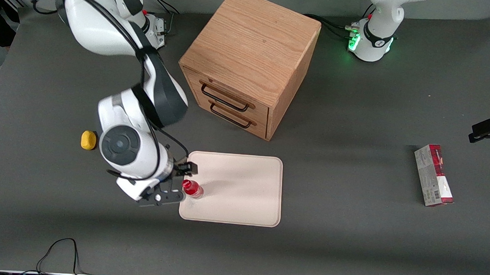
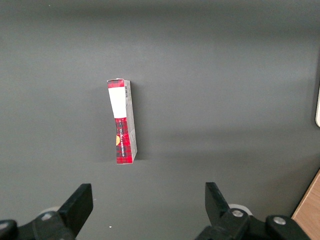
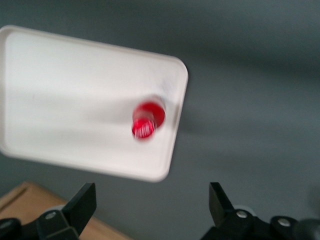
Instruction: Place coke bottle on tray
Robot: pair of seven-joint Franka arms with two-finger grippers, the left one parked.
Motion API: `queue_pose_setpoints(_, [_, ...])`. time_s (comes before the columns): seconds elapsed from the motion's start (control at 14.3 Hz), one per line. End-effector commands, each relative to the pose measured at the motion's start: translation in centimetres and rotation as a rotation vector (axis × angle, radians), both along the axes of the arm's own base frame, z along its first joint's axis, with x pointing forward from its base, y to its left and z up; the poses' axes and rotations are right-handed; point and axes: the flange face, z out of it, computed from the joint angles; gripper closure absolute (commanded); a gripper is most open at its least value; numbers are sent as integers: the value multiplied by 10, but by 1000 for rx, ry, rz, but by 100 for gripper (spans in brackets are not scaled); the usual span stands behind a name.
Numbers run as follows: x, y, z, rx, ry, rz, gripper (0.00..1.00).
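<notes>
The coke bottle (image 1: 192,189), small and red with a red cap, stands upright on the cream-white tray (image 1: 242,187), close to the tray's edge at the working arm's end. My gripper (image 1: 179,182) hangs open over that edge, beside the bottle and apart from it. In the right wrist view the bottle (image 3: 148,119) shows from above on the tray (image 3: 75,100), and the gripper (image 3: 151,205) has its black fingers (image 3: 82,202) spread wide with nothing between them.
A wooden drawer cabinet (image 1: 249,62) stands farther from the front camera than the tray. A yellow lump (image 1: 88,140) lies beside my arm. A red-and-grey carton (image 1: 434,175) (image 2: 122,122) lies toward the parked arm's end. A black cable (image 1: 60,253) loops at the table's near edge.
</notes>
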Motion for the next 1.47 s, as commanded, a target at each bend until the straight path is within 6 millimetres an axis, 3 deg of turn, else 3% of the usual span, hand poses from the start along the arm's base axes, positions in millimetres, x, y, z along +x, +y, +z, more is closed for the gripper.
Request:
queue_pose_setpoints(0.0, [-35, -14, 65, -34, 19, -22, 0])
queue_pose_setpoints(0.21, [-81, -36, 111, -41, 25, -16, 0])
queue_pose_setpoints(0.35, [-105, -53, 128, -39, 12, -22, 0])
queue_pose_setpoints(0.77, [-126, -126, 154, -25, -51, -116, 0])
queue_pose_setpoints(0.91, [-134, -166, 153, -1, -79, -176, 0])
queue_pose_setpoints(1.12, [-146, -207, 153, 13, -102, -194, 0])
queue_pose_setpoints(1.4, [-145, -238, 159, 4, -109, -219, 0])
